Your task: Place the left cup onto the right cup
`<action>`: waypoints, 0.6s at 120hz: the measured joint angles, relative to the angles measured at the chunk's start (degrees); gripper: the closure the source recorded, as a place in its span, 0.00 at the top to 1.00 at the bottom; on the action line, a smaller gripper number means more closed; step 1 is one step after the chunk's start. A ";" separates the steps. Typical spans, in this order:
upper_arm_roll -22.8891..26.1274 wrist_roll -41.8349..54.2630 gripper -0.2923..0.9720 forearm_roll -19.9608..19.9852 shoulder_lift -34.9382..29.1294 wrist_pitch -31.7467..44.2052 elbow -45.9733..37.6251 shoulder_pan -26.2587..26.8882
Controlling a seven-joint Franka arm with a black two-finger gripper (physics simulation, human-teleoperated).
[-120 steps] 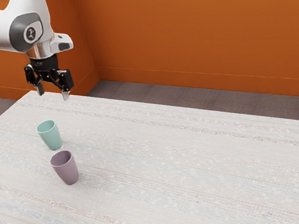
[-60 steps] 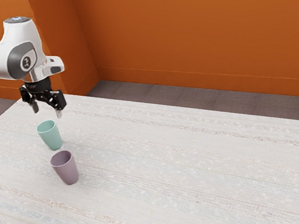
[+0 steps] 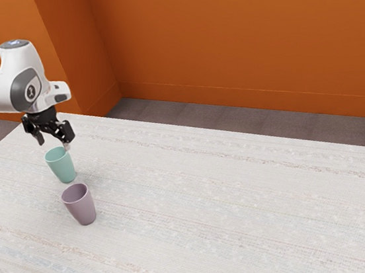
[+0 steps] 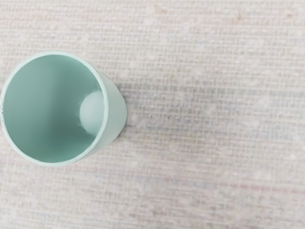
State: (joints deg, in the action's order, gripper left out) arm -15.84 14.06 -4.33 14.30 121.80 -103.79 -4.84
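Note:
A mint-green cup (image 3: 61, 165) stands upright on the pale table near the exterior view's left. A mauve cup (image 3: 79, 204) stands upright just in front of it, a short gap between them. My gripper (image 3: 53, 143) hangs directly above the green cup's rim, fingers spread, nothing between them. In the wrist view I look straight down into the green cup (image 4: 55, 107), which is hollow with nothing inside.
The light woven-textured tabletop (image 3: 244, 202) spreads wide toward the exterior view's right. Orange walls (image 3: 236, 30) stand behind the table, with grey floor (image 3: 233, 117) between wall and table edge.
My hand has moved down and toward the exterior view's left, from well above the table to just over the green cup. Both cups stay where they were.

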 joint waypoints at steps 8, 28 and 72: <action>-1.02 1.36 0.77 0.93 0.52 0.83 0.16 -0.41; -3.13 4.89 0.77 3.11 2.14 2.29 1.00 -0.71; -2.94 11.61 0.77 7.20 9.11 3.70 7.24 -1.18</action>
State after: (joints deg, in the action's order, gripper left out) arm -18.78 25.67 2.87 23.42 125.50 -96.56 -6.02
